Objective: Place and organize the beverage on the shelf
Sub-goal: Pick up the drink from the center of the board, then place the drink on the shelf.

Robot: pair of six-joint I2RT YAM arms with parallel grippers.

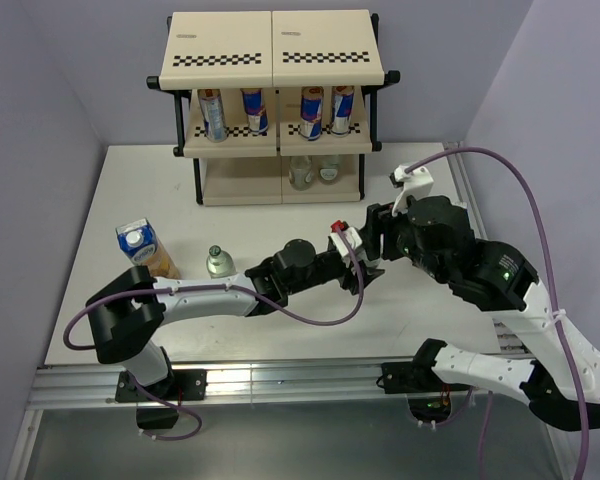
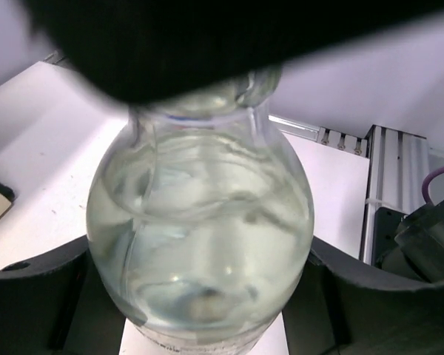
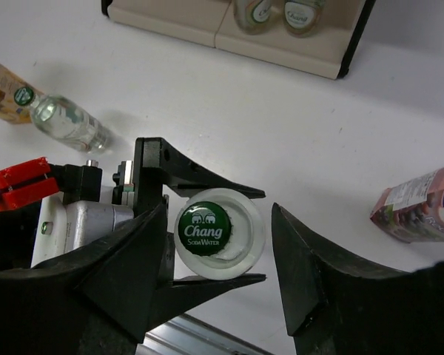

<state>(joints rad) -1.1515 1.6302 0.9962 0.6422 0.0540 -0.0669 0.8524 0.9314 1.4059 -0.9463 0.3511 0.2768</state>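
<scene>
left gripper [image 2: 207,296] clamped on clear green-capped bottle [image 3: 220,231], right of centre above table [image 1: 270,225]; right gripper [image 3: 218,211] jaws part-open astride its cap, not gripping.

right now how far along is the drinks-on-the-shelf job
Done: four cans on the shelf's middle tier, two bottles on its bottom tier. In hand: a third bottle gripped in the left claw, the right claw open around its cap. Left: that bottle, another bottle standing on the table, the yellow carton and the purple carton.
</scene>
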